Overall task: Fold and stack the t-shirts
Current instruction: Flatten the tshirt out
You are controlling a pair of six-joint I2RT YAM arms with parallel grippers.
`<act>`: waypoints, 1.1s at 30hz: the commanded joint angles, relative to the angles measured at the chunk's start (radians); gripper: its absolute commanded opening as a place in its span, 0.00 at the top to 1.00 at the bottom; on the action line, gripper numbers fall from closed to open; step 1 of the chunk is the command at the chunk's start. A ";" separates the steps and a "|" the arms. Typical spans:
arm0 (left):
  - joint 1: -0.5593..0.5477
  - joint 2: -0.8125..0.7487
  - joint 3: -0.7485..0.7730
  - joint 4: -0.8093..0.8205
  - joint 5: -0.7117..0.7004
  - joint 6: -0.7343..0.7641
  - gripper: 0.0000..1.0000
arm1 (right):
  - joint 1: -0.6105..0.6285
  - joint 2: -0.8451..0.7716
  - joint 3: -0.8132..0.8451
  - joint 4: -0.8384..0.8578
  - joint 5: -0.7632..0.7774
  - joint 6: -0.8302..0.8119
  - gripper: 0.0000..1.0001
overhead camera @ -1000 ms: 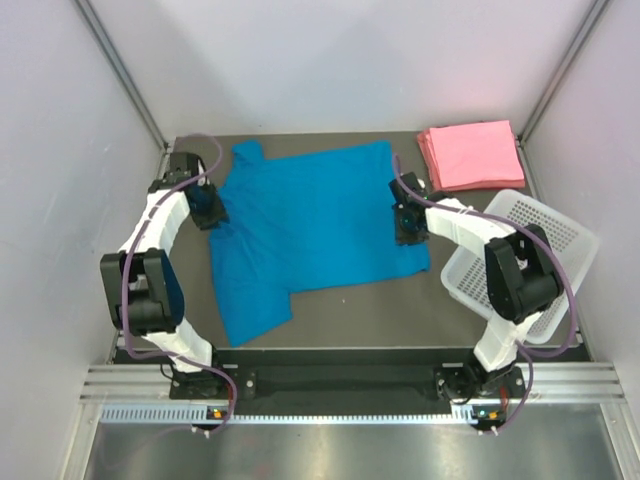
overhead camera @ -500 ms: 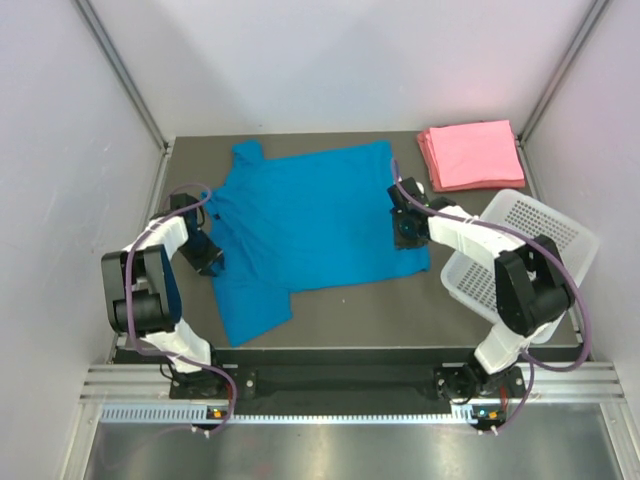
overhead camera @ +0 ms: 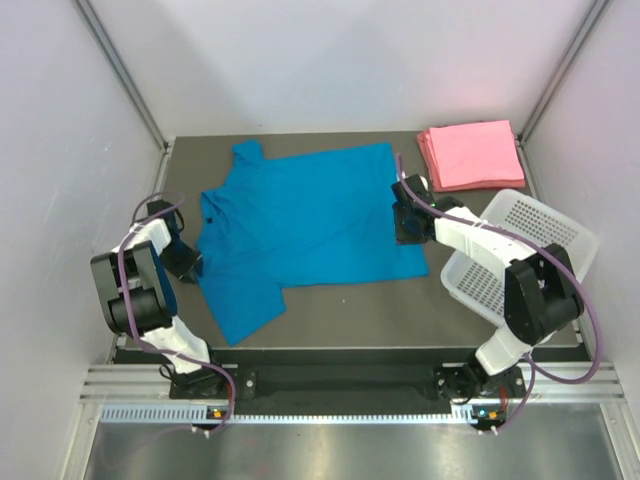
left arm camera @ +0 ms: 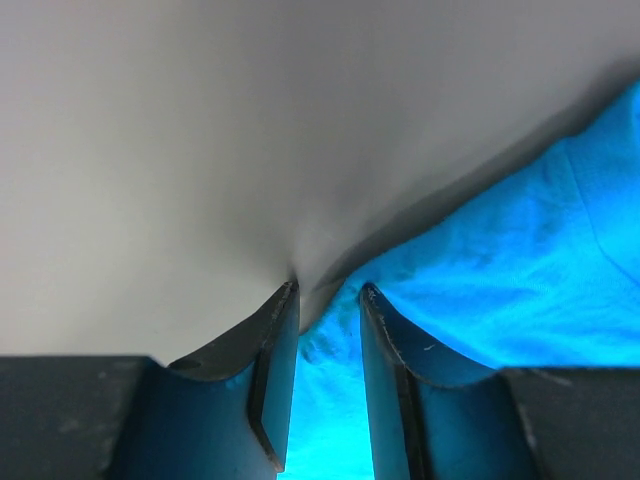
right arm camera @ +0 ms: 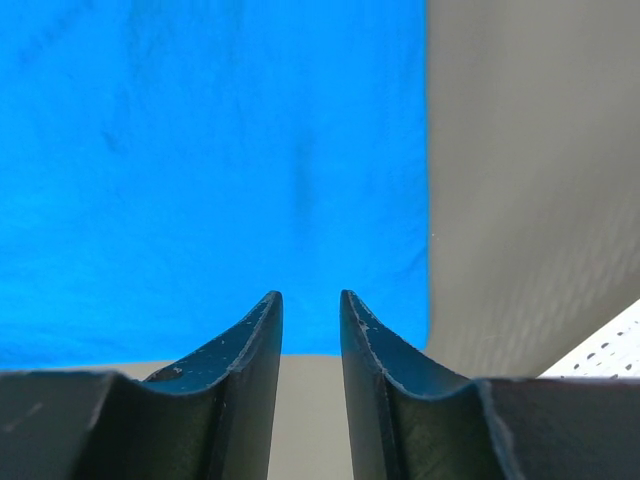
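The bright blue t-shirt (overhead camera: pixel 310 225) lies spread on the dark table, its left side drawn out toward the left edge. My left gripper (overhead camera: pixel 188 262) is at the shirt's left edge, part open with blue cloth between its fingers; in the left wrist view (left arm camera: pixel 329 290) the cloth (left arm camera: pixel 520 270) tents up to the fingertips. My right gripper (overhead camera: pixel 405 228) hovers at the shirt's right edge. In the right wrist view (right arm camera: pixel 311 295) its jaws stand almost together with the shirt's near edge and bare table between them, and the shirt (right arm camera: pixel 200 150) lies beyond. The pink folded t-shirts (overhead camera: pixel 470 152) are stacked at the back right.
The white perforated basket (overhead camera: pixel 560 215) stands at the right edge, next to my right arm; its corner shows in the right wrist view (right arm camera: pixel 610 350). White walls enclose the table on the left, back and right.
My left gripper has moved left and toward the near side, dragging the shirt's left side outward with it. The right gripper has barely shifted at the shirt's right edge.
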 commanded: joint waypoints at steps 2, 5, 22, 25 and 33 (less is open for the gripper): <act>0.109 0.026 0.001 0.005 -0.153 0.018 0.64 | -0.011 -0.049 -0.004 0.025 0.018 -0.020 0.69; 0.155 0.034 0.022 -0.001 -0.112 0.028 0.65 | -0.011 -0.041 -0.012 0.025 0.020 -0.022 0.68; 0.097 -0.258 -0.048 -0.045 0.160 -0.002 0.61 | 0.215 -0.135 -0.069 0.201 -0.127 -0.154 0.58; 0.098 -0.351 -0.072 -0.035 0.108 -0.032 0.58 | 0.210 -0.071 -0.017 0.181 -0.105 -0.148 0.59; 0.100 -0.238 0.229 0.094 0.358 0.050 0.45 | 0.046 0.140 0.337 0.057 -0.092 -0.031 0.57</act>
